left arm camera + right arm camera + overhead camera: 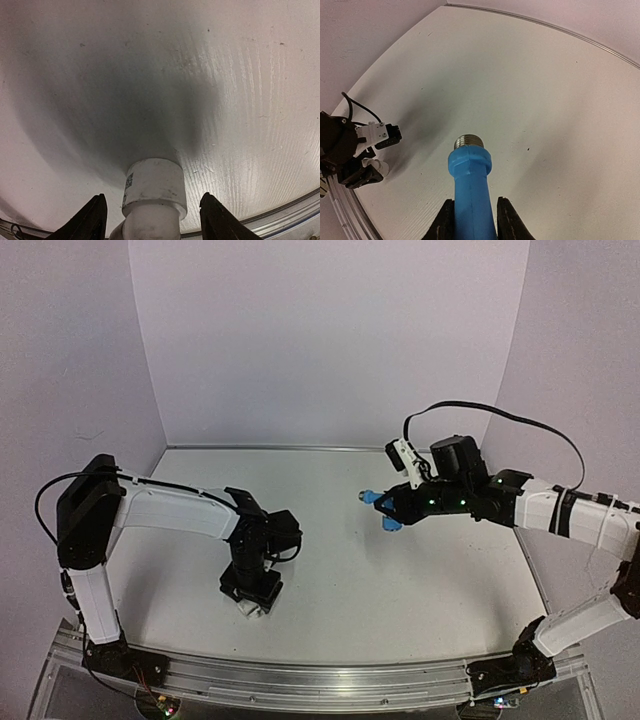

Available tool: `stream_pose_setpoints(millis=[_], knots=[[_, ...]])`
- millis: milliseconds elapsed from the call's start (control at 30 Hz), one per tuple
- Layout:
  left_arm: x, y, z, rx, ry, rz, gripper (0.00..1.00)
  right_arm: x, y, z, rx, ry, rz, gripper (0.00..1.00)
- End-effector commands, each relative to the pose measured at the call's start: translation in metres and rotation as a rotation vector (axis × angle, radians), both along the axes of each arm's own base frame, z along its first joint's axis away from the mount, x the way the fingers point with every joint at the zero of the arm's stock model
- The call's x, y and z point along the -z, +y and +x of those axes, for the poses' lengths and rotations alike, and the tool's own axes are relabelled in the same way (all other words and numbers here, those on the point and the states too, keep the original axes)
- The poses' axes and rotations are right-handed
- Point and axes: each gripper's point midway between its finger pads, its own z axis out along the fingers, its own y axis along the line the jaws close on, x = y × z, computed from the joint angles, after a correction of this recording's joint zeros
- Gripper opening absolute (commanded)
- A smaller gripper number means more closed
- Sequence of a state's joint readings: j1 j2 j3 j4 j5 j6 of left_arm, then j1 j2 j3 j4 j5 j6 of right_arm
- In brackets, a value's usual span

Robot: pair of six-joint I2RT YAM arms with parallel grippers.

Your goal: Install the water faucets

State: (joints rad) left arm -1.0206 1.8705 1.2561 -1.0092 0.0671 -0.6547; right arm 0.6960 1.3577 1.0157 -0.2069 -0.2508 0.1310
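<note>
Left claw (153, 197) open, low over the bench (240, 90): the white pipe fitting (155, 185) sits between my fingers, gaps both sides, its near end cut off. Farther out, right claw (475, 201) clamped on the blue tap (470, 172), its threaded tip pointing away and its rear hidden.

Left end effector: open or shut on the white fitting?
Open: left end effector fingers stand clear of the white fitting, gaps both sides.

white table (400, 580); white pipe fitting (155, 187) on it
</note>
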Motion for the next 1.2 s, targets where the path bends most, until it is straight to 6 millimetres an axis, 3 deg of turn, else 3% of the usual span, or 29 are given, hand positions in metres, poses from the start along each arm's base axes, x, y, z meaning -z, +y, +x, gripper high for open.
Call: stream_pose_setpoints(millis=[0, 133, 200, 267, 333, 433, 500, 567, 633, 800, 933, 1167], knots=[[0.005, -0.005, 0.002, 0.052, 0.008, -0.021, 0.63, -0.024, -0.005, -0.002, 0.000, -0.058, 0.025, 0.00], [0.009, -0.004, 0.002, 0.060, 0.008, -0.021, 0.48, -0.029, -0.004, -0.001, -0.007, -0.067, 0.025, 0.00], [0.009, -0.007, 0.001, 0.051, 0.016, -0.049, 0.31, -0.031, -0.006, 0.001, -0.004, -0.088, 0.010, 0.00], [-0.001, -0.019, 0.004, 0.014, 0.020, -0.144, 0.13, -0.035, -0.006, 0.001, -0.034, -0.141, -0.008, 0.00], [-0.032, -0.041, 0.012, -0.046, 0.037, -0.333, 0.02, -0.047, -0.004, 0.003, -0.079, -0.239, -0.031, 0.00], [-0.124, -0.070, 0.039, -0.172, 0.064, -0.783, 0.00, -0.076, 0.008, -0.003, -0.211, -0.405, -0.023, 0.00], [-0.194, -0.067, 0.056, -0.256, 0.083, -1.087, 0.00, -0.100, 0.018, -0.019, -0.329, -0.534, 0.010, 0.00], [-0.240, -0.058, 0.057, -0.297, 0.153, -1.321, 0.00, -0.127, 0.026, -0.032, -0.388, -0.653, 0.052, 0.00], [-0.271, -0.049, 0.052, -0.292, 0.219, -1.480, 0.00, -0.147, 0.041, -0.044, -0.466, -0.716, 0.057, 0.00], [-0.321, -0.043, 0.047, -0.255, 0.289, -1.588, 0.00, -0.176, 0.081, -0.074, -0.611, -0.810, 0.044, 0.00], [-0.347, -0.040, 0.052, -0.189, 0.297, -1.607, 0.00, -0.182, 0.102, -0.088, -0.684, -0.827, 0.074, 0.00], [-0.356, -0.034, 0.033, -0.028, 0.292, -1.606, 0.00, -0.181, 0.108, -0.099, -0.755, -0.778, 0.102, 0.00]])
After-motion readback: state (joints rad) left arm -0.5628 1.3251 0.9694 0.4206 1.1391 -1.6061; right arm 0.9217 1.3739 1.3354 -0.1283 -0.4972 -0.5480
